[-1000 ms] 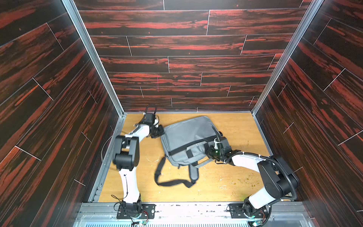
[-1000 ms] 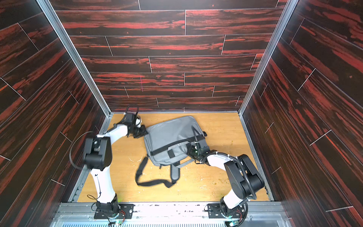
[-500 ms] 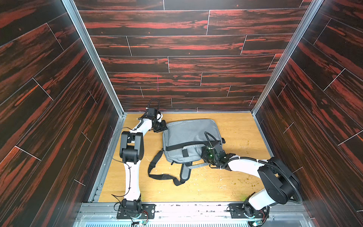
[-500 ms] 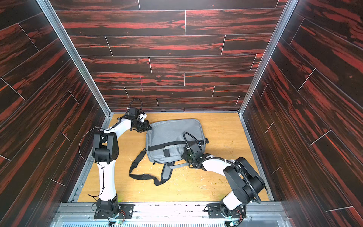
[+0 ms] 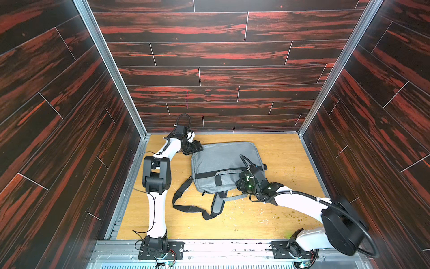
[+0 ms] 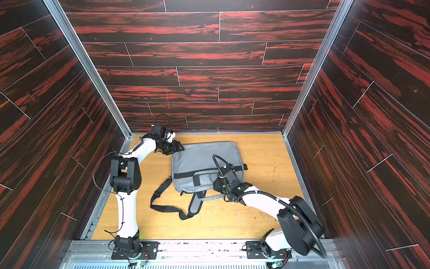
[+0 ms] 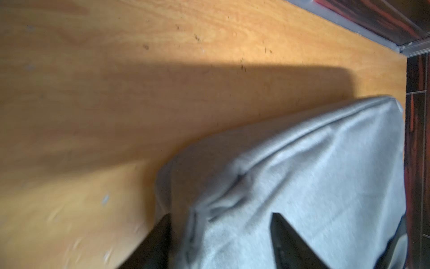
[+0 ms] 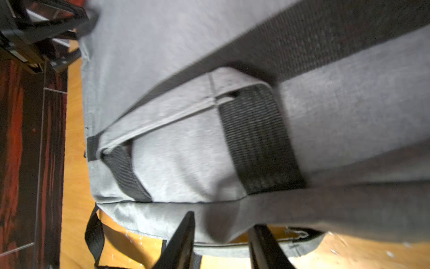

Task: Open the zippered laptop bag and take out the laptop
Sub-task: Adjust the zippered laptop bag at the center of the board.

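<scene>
The left gripper (image 7: 221, 214) stands wide. Its dark fingers straddle a corner of the zippered laptop bag (image 5: 223, 158) (the far corner on the robot's left), with bunched fabric between them but not pinched. The right gripper (image 8: 223, 220) is partly parted at the bag's near edge, a grey hand strap (image 8: 325, 209) lying in the gap. The bag lies flat on the wooden table (image 5: 279, 216), black webbing stripe (image 8: 302, 42) upward; its black shoulder strap (image 5: 186, 207) trails off the bag's near side.
</scene>
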`<control>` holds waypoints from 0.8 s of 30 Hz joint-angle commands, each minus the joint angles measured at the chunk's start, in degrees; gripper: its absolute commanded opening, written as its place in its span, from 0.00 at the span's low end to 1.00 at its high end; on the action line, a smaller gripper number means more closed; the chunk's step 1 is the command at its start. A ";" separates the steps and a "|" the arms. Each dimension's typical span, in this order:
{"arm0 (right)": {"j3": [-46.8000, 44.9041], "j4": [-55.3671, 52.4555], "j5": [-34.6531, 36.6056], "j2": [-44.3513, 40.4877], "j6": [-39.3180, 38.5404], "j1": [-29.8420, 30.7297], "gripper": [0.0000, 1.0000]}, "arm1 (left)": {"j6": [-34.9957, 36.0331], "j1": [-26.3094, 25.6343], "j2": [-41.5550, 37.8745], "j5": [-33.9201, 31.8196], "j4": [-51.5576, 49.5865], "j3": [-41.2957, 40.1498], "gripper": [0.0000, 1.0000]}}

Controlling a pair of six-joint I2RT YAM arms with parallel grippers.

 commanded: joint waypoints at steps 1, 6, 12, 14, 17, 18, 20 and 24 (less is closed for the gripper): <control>0.91 1.40 0.80 -3.36 -5.25 3.51 0.45 | -0.66 -0.61 -11.81 0.53 -3.74 -6.77 0.81; -1.31 4.02 -3.36 -2.68 -2.26 4.81 0.49 | -4.41 0.01 -20.70 -2.36 6.18 -19.82 1.00; 0.01 4.48 -4.42 -0.42 -5.41 5.94 0.49 | 0.17 0.74 -13.56 -0.44 -3.82 -11.25 0.99; -0.33 2.67 -3.74 -1.40 -7.03 6.83 0.49 | 0.44 1.05 -12.53 -1.15 -4.98 -8.26 0.99; -0.92 0.83 -1.95 -3.55 -11.20 9.22 0.49 | 1.01 1.13 -14.07 -3.97 -6.95 -7.19 0.99; -0.62 0.01 -1.31 -3.67 -12.39 10.20 0.50 | 0.43 1.05 -15.18 -5.11 -6.98 -8.13 0.99; 0.17 -1.29 -0.98 -3.06 -12.43 11.74 0.50 | -2.08 1.12 -18.67 -7.10 -6.72 -12.31 0.99; 2.03 -1.43 0.30 -1.82 -10.38 15.65 0.50 | -9.50 1.04 -29.64 -7.64 -2.48 -24.88 0.99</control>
